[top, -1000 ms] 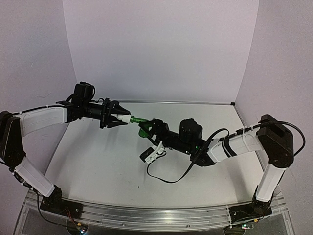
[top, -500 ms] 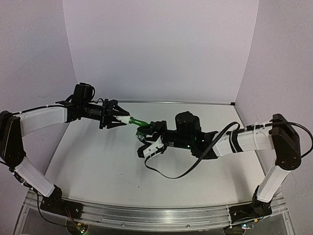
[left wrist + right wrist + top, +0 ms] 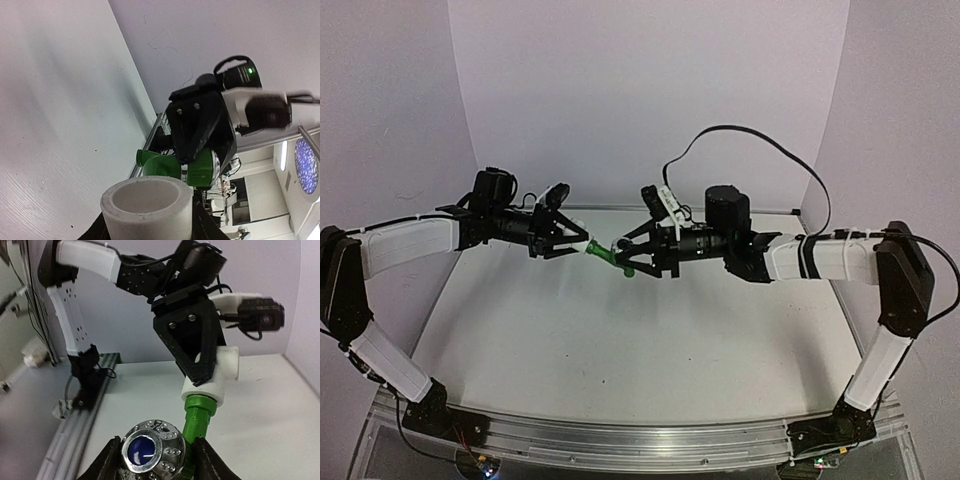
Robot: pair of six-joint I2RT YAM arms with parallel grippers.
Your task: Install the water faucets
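Two arms: both are raised off the table (image 3: 620, 350) and meet tip to tip above its rear middle, so the parts are joined in mid-air with neither resting on anything.
Left gripper (image 3: 567, 240): clenched across the body of the white fitting (image 3: 212, 375). It acts as the fixed holder and presents one mouth toward the other arm.
Right gripper (image 3: 638, 254): grasping the green tap (image 3: 198, 420) at its head, with the knob (image 3: 148, 450) seated between the fingers. This grip lies on the tap's axis, which suits turning it by wrist roll.
White fitting: held aloft and roughly level. The end facing the left wrist camera is open and hollow.
Green tap: its stem runs from the right fingers straight to the fitting, and the collar (image 3: 200, 402) touches the fitting's mouth. How deep it is seated cannot be told.
Alignment: stem and fitting appear to share one line in the right wrist view.
Step in hand, as judged: seating the tap into the fitting by twisting or pressing.
Progress, as judged: parts mated but not confirmed tight.
Risk: a skewed entry could bind, and the fitting could turn in the left grip.
Cable (image 3: 750, 135): loops high over the right arm, well apart from the joint.
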